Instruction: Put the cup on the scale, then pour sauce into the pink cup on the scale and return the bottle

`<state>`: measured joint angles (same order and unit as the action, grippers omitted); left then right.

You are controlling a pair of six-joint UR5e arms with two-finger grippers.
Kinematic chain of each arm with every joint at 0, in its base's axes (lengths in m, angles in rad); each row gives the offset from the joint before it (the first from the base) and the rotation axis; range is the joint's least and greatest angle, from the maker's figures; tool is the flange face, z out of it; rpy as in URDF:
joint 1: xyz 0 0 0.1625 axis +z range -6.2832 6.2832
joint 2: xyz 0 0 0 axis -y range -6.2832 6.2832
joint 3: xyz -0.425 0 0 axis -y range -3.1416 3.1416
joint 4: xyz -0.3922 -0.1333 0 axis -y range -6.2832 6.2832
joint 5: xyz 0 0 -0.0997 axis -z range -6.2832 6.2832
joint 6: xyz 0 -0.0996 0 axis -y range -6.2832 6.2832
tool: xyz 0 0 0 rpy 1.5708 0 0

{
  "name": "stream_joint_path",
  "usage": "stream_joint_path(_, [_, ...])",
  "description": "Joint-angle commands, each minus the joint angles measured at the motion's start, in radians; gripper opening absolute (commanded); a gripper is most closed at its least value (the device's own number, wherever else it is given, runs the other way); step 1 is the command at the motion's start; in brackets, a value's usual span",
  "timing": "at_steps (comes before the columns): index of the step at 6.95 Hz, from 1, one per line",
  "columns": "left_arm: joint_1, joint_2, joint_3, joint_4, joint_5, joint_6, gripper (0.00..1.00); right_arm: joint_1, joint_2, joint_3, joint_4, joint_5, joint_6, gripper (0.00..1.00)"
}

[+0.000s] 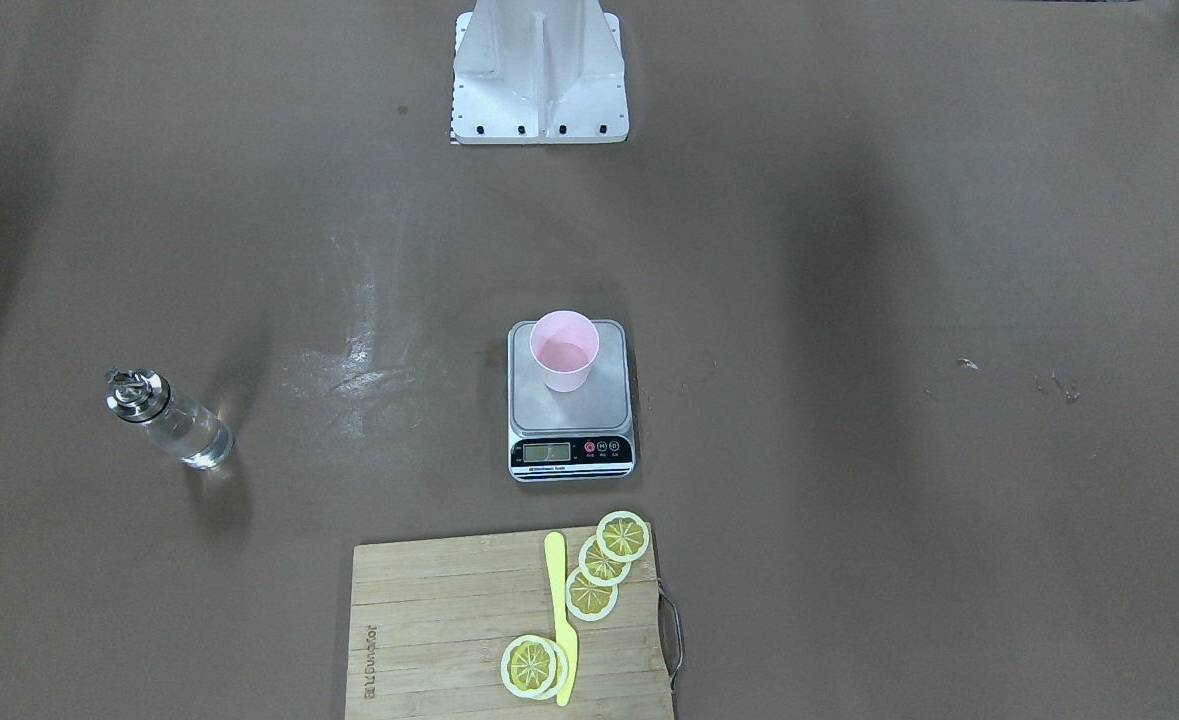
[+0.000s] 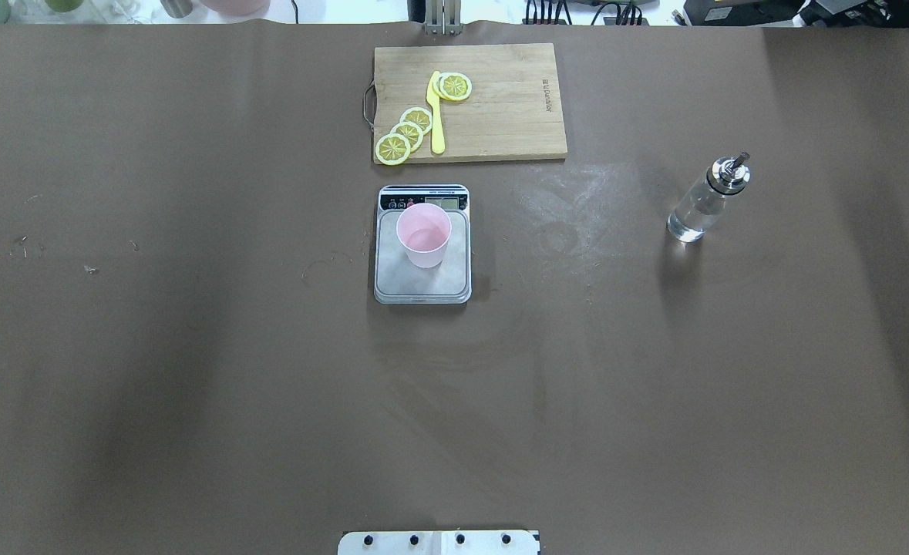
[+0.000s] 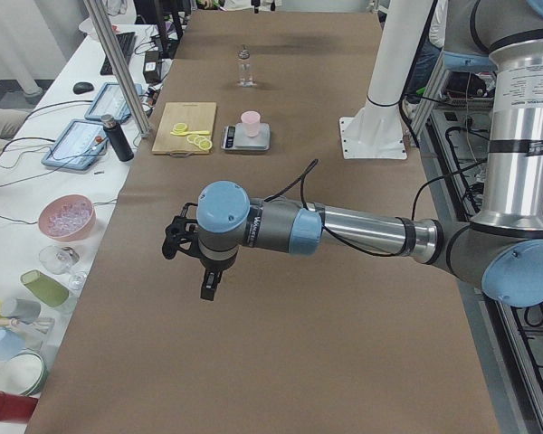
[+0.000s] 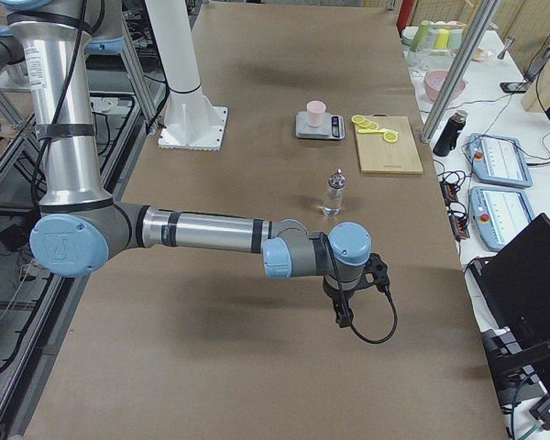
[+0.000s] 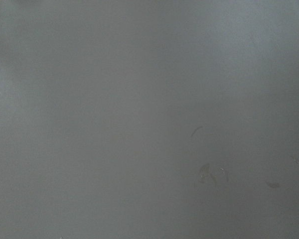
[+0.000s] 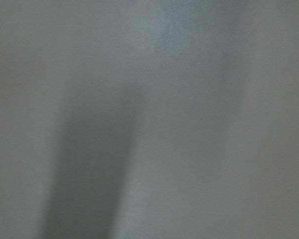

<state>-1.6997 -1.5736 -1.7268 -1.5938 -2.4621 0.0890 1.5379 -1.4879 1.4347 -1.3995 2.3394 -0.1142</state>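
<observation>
Robot base [image 2: 439, 543]: white mounting plate at the near edge of the brown table [image 2: 192, 401], in line with the scale.
Left gripper [image 3: 206, 287]: hangs over bare table far out on the robot's left, fingers pointing down, holding nothing. It shows only in the side view, so I cannot tell how far apart the fingers stand.
Right gripper [image 4: 344, 316]: hangs the same way far out on the robot's right, over bare table and farther out than the bottle, nothing in it. Its finger gap cannot be told either.
Wrist views: only blurred, bare tabletop.
Scale [image 2: 422, 284]: flat on the table's middle line, display strip on the side away from the robot. The display is lit, but its digits are too small to read.
Cup [image 2: 423, 235]: upright on the scale's steel plate, about in the middle, wholly within the plate's edges. Whether it holds any liquid cannot be told.
Bottle [image 2: 705, 202]: upright on the table on the robot's right, well apart from the scale and about level with it, metal pourer cap on top.
Sauce [image 2: 688, 220]: clear liquid inside the bottle.
Cutting board [image 2: 500, 116]: wooden, just beyond the scale, handle toward the robot's left.
Lemon slices [image 2: 393, 148]: five in two small groups on the board.
Yellow knife [image 2: 436, 116]: lies on the board between the groups.
</observation>
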Motion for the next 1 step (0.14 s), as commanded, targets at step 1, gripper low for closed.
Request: stream_joint_path(1, [0.0, 0.0, -0.002, 0.0, 0.0, -0.002, 0.97, 0.004, -0.006, -0.002, -0.006, 0.0, 0.024, 1.0])
